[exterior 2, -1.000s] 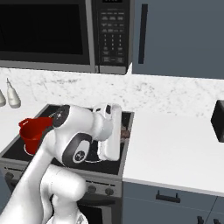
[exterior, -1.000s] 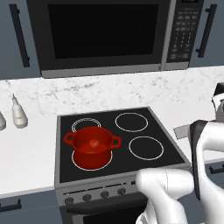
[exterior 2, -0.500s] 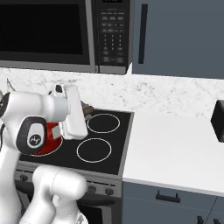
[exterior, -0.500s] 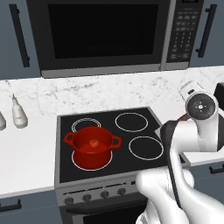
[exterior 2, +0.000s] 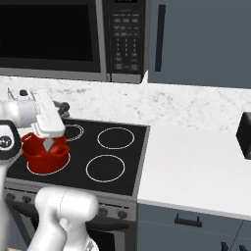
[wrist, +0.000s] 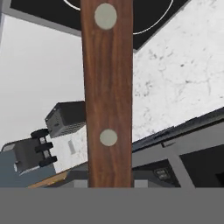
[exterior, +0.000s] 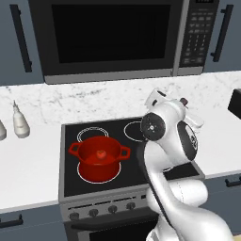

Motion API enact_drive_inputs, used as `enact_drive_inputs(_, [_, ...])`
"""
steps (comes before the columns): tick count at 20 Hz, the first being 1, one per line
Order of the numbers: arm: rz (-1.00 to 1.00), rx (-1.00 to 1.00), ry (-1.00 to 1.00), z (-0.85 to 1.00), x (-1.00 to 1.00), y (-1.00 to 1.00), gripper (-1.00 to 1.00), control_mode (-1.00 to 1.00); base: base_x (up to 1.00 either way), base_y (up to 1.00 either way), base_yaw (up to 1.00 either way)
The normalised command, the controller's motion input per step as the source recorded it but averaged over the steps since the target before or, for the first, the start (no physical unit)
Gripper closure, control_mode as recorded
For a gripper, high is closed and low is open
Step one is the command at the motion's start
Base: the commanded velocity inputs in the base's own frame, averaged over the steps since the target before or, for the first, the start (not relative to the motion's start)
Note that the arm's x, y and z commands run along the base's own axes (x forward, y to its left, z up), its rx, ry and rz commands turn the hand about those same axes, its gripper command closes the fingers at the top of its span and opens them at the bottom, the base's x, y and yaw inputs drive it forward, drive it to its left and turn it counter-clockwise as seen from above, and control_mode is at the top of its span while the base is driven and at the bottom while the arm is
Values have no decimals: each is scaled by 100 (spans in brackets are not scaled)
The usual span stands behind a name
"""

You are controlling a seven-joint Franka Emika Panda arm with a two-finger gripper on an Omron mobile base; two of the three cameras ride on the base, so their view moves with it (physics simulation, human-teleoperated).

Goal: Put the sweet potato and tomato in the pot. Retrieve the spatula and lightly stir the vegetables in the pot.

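The spatula point(wrist: 108, 92) is what I have in hand: its reddish-brown wooden handle with two pale rivets runs straight up the middle of my hand view, and my fingers are clenched on it at its lower end. The blade shows only small below my hand in the right base view, so I cannot tell how it is turned.

From the left base view, the red pot point(exterior: 100, 157) sits on the front left burner of the black stovetop point(exterior: 75, 181), with the tomato point(exterior: 100, 153) lying inside it. From the right base view my wrist hangs just above the pot point(exterior 2: 45, 153) and hides part of its rim.

The marble surface point(exterior 2: 196, 162) stretches to the right of the stove, with a microwave point(exterior: 113, 37) mounted above.
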Motion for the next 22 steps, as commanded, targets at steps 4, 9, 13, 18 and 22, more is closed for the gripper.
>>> enact_drive_inputs(4, [2,-25,0,12,52,100,100,-100,0,0,0])
enact_drive_inputs(9, [2,-21,0,0,65,97,100,-100,0,0,0])
enact_drive_inputs(13, [1,-20,0,-15,62,89,100,-100,0,0,0])
enact_drive_inputs(18, [2,-19,-3,-40,50,71,100,-100,0,0,0])
enact_drive_inputs(22, [4,-16,-11,-52,13,28,100,-100,0,0,0])
